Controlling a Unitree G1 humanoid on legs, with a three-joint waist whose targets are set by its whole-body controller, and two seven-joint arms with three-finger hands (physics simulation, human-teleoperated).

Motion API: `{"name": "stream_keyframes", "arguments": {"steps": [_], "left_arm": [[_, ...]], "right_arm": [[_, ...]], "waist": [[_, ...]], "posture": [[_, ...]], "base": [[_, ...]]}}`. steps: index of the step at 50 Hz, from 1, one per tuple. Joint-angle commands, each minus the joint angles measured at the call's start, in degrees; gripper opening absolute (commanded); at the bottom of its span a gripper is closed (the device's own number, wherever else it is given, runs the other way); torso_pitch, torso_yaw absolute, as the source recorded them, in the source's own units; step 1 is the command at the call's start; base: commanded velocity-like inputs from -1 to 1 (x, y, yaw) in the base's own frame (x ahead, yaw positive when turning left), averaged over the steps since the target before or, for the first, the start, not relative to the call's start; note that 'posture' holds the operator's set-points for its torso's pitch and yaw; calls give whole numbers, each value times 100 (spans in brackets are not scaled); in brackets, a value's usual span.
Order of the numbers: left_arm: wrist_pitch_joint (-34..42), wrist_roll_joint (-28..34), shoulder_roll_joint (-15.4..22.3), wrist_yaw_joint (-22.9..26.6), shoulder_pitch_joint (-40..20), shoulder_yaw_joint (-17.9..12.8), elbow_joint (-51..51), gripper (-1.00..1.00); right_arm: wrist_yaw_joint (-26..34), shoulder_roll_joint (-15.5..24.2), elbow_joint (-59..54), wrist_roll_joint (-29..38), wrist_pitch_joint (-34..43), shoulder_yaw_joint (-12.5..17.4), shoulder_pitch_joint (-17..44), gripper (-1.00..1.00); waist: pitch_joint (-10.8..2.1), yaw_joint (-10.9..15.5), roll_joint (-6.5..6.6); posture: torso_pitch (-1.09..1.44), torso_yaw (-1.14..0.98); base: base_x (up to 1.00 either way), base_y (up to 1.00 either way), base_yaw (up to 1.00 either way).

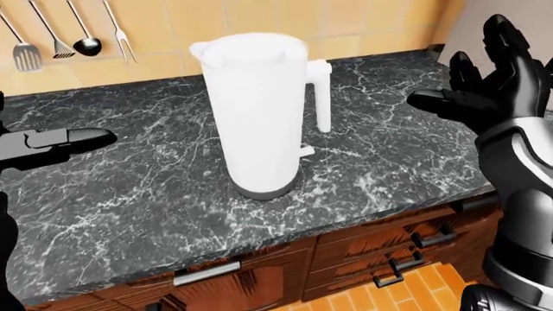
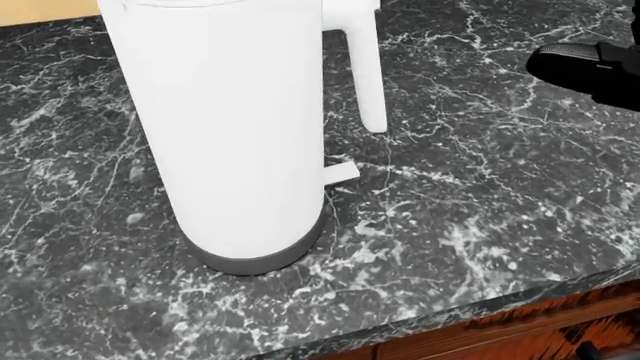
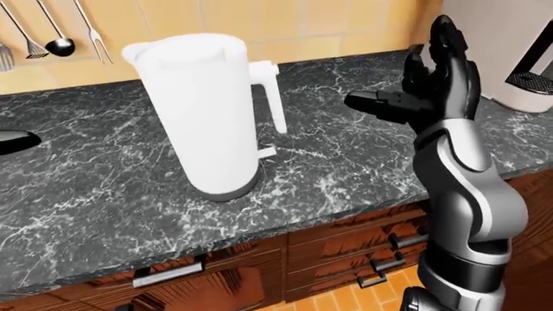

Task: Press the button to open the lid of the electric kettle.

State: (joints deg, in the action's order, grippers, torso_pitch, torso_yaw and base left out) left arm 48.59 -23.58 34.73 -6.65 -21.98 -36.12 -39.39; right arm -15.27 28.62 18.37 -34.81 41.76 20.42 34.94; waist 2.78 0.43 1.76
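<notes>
Left-eye view: kettle stands shut as open hands wait either side

Left-eye view shows the black marble counter (image 1: 129, 194) carrying a tall white electric kettle (image 1: 259, 110), upright on its grey base, lid (image 1: 246, 45) still down and handle (image 1: 321, 97) turned to the kettle's right. Right of the kettle, well apart from the handle, the robot's right hand (image 1: 488, 81) is raised with fingers spread, holding nothing. Left of the kettle, also well apart, the left hand (image 1: 52, 144) hovers low with fingers extended, empty. A small white tab (image 2: 340, 171) juts from the kettle near its base, below the handle; whether this is the button cannot be told. Utensils (image 1: 60, 32) hang on the wall above and left of the kettle. The risk, on this showing: a tall, narrow, unsteadied body could tip or slide if a sideways press lands high, and broad fingers could miss a small button.
</notes>
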Motion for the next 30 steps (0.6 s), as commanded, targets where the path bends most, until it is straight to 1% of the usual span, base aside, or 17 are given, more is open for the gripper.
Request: {"name": "stream_keyframes", "arguments": {"steps": [1, 4, 6, 7, 8, 12, 15, 17, 19, 20, 21, 23, 25, 26, 27, 29, 30], "left_arm": [[-171, -10, 86, 14, -99, -41, -129, 100], [-177, -8, 83, 14, -91, -41, -130, 100], [-183, 1, 78, 12, -88, -29, -131, 100], [-182, 1, 77, 11, -92, -27, -128, 100], [-181, 3, 79, 10, -96, -25, -127, 100], [-155, -5, 92, 3, -117, -25, -139, 100], [-156, 1, 99, 3, -127, -17, -127, 100], [-162, 2, 105, 7, -129, -19, -121, 100], [-176, 3, 111, 14, -134, -30, -90, 100], [-170, -6, 121, 16, -136, -39, -95, 100], [-181, -22, 124, 37, -108, -87, -96, 100], [-327, 50, 94, 42, -82, -29, 33, 100], [-395, 124, 21, 28, -49, 57, 39, 100], [-395, 161, 15, 30, -62, 102, 42, 100], [-369, 168, 21, 36, -91, 101, 39, 100], [-363, 204, 15, 70, -87, 106, 25, 100], [-403, 244, 1, 105, -50, 101, 35, 100]], "right_arm": [[-11, 101, 181, 42, -228, 117, 157, 100], [-13, 99, 197, 37, -217, 122, 153, 100], [-12, 99, 197, 40, -214, 120, 153, 100], [-9, 99, 201, 41, -214, 119, 150, 100], [-10, 98, 196, 44, -216, 120, 153, 100], [-4, 102, 203, 39, -214, 131, 147, 100], [15, 113, 157, 95, -261, 109, 156, 100], [11, 99, 81, 112, -276, 108, 207, 100], [-47, 76, -18, 109, -356, 100, 254, 100], [-59, 98, -95, 270, -443, 11, 284, 100], [-264, 6, -201, 158, -308, 71, 424, 100], [-308, 12, -271, 328, -434, -58, 388, 100], [-106, -132, -405, 807, -1300, -135, 242, 100], [-151, -130, -456, 983, -1262, -171, 182, 100], [-57, -203, -426, 571, -971, 3, 182, 100], [-55, -162, -571, 509, -1032, 68, 202, 100], [-52, -87, -558, 665, -1082, -11, 140, 100]], "waist": [[-83, -23, 13], [-77, 8, -249], [-180, 14, -612], [-94, -50, -331], [-103, -21, -441], [-123, -50, -310], [-36, -68, -124], [18, -122, 80], [-76, -203, 282], [-16, -167, 54], [-50, -140, 46], [-65, -106, -60], [-70, -70, -116], [-76, -60, -119], [-94, -53, -124], [-124, -40, -136], [-128, -38, -139]], "posture": [[0, 0], [0, 0], [0, 0], [0, 0], [0, 0], [0, 0], [0, 0], [0, 0], [0, 0], [0, 0], [0, 0], [0, 0], [0, 0], [0, 0], [0, 0], [0, 0], [0, 0]], "base": [[12, 2, 0], [13, 2, 0], [13, 2, 0], [12, 2, 0], [13, 2, 0], [13, 2, 0], [13, 3, 0], [8, 0, 0], [0, 0, 0], [0, 0, 0], [0, 0, 0], [0, 0, 0], [0, 0, 0], [0, 0, 0], [0, 0, 0], [0, 0, 0], [0, 0, 0]]}}
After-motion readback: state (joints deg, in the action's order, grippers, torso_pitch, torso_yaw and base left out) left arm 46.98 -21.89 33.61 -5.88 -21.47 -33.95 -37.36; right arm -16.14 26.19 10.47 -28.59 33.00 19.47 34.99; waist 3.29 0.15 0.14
